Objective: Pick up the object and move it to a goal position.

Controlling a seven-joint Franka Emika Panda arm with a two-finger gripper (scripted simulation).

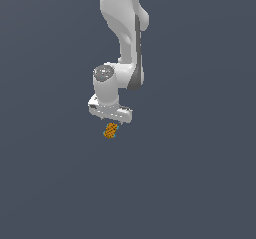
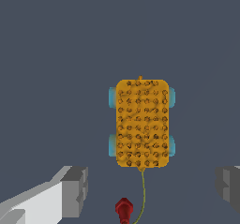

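Arm, gripper and object on plain grey ground.

Item one: white arm [image 1: 125, 33], reaching down from the top of the exterior view, wrist bent, gripper [image 1: 111, 119] pointing downward. Gripper released: in the wrist view its two grey fingers [image 2: 75, 190] stand wide apart with open space between them, grasping nothing. Item two: object [image 2: 142, 123], oblong, orange with a dark dotted grid, four teal tabs at its long edges; a thin cord runs from one short end to a small red piece [image 2: 124, 210]. In the exterior view the object [image 1: 111, 130] lies just below the gripper, slightly tilted, apart from the fingers. In the wrist view it sits beyond the fingertips, nearer the one with more showing. Whether it rests on the ground or hangs above it cannot be told.
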